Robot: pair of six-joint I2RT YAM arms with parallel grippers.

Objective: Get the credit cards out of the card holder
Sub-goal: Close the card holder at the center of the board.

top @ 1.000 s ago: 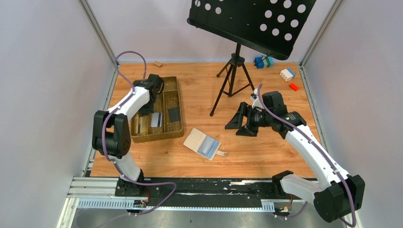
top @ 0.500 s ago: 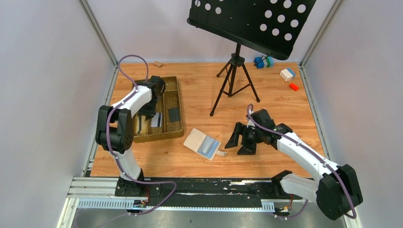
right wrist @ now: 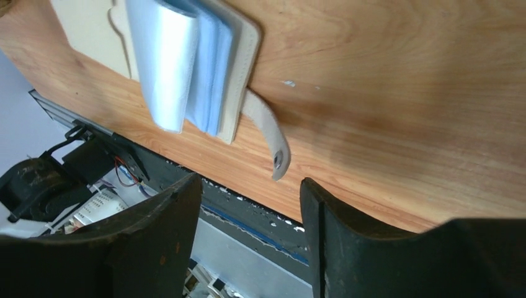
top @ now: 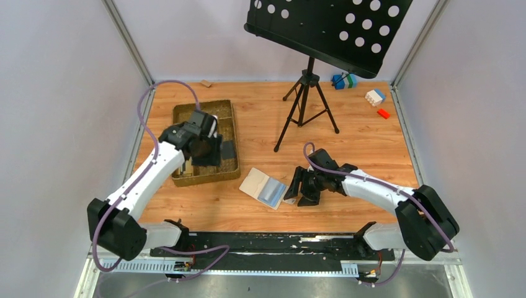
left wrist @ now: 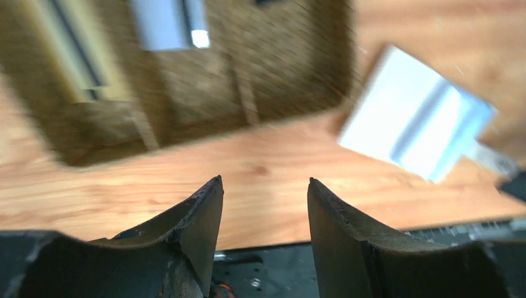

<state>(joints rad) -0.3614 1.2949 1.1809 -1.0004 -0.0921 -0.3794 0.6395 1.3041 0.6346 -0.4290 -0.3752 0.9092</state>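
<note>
Top external: the holder (top: 265, 188) lies open on the table (top: 248, 214), blue inside up. Just beside its tab hovers the right end effector (top: 298, 189). The left end effector (top: 206, 151) is well away from it over the tray (top: 211, 179), where a dark card (top: 227, 149) lies.

Left wrist: fingers apart, nothing held; holder (left wrist: 415, 121) blurred beyond.

Right wrist: fingers apart, nothing held; tab (right wrist: 270, 136) just ahead.

Whether the holder has any card inside, I cannot tell. It looks light, floppy and likely to slide, while cards are stiff and slick. Pin the cover and pinch an exposed card edge.

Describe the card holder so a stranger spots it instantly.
On the wooden table, in front of the black tripod stand, lies the cream-beige folding card holder. Unlike the woven brown tray to its left, it is pale, light blue inside.
</note>
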